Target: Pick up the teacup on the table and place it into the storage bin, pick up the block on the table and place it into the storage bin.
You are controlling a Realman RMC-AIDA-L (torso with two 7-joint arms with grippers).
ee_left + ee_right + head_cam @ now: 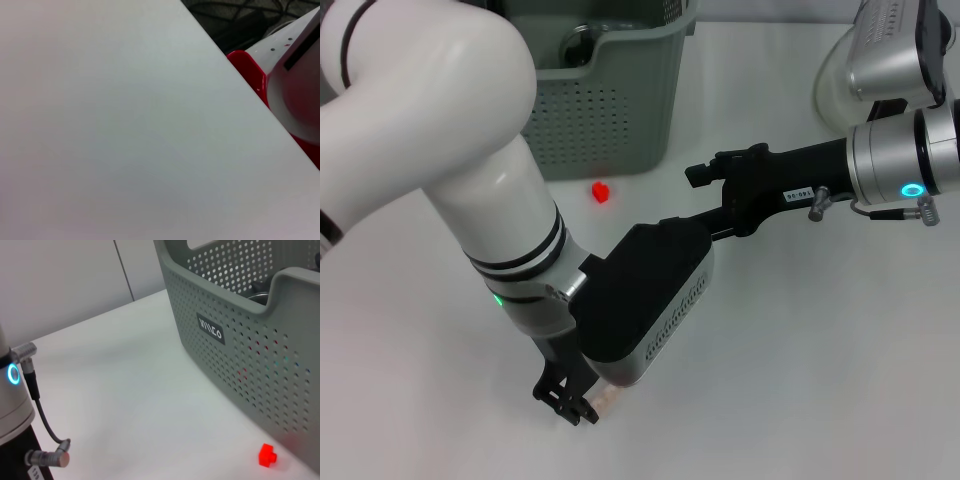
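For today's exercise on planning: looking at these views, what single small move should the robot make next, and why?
Probably the left end effector should lift the pale item it holds, to take it toward the bin. The small red block lies on the white table just in front of the storage bin, not inside it, while a dark round item, likely the teacup, already sits in the bin. The left end effector is low over the table, away from the block.

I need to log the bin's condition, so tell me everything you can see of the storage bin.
The storage bin is a grey-green plastic basket with walls full of small round holes, a solid smooth rim dipped into a handle, and a small black label with white lettering on one wall. It stands upright on the white table at its far side. Something dark and round lies inside. The small red block sits on the table just in front, not touching it.
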